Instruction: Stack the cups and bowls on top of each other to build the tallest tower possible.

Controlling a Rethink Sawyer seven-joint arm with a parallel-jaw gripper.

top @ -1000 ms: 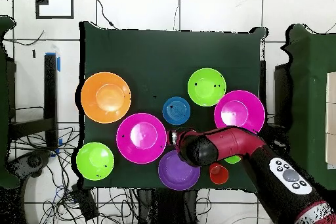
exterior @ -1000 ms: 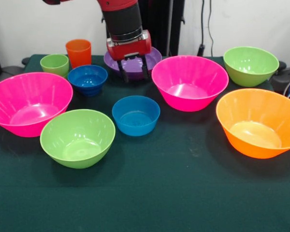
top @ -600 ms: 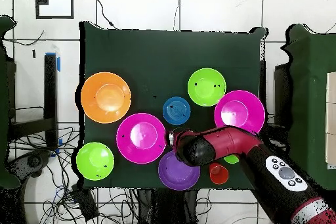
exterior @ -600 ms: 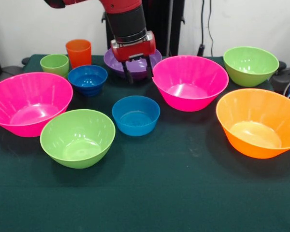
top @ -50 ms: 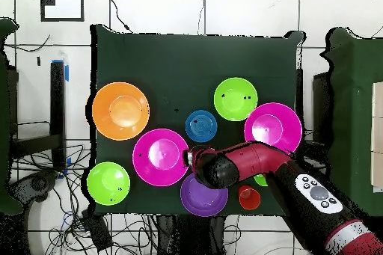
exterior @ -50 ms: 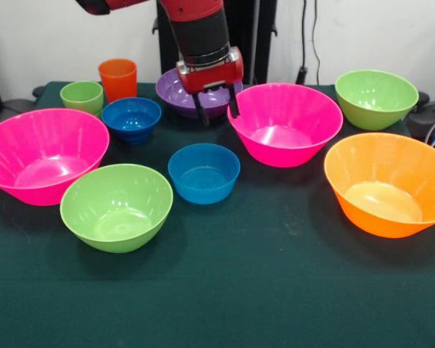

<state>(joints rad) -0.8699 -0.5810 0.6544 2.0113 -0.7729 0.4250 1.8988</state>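
At a pink bowl's rim, in front of the purple bowl, the end effector hangs spread and empty, probably lining up a rim grasp.

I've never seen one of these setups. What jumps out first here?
Bright plastic bowls lie scattered, none stacked, over a dark green table: the biggest are a pink bowl at the front view's left and an orange bowl at its right. The red arm reaches down at the back, its open pincer hanging empty between the purple bowl and a second pink bowl.

One camera looks across the green table from its near edge, fairly close. Another looks straight down from high up. Only the second covers the whole tabletop.
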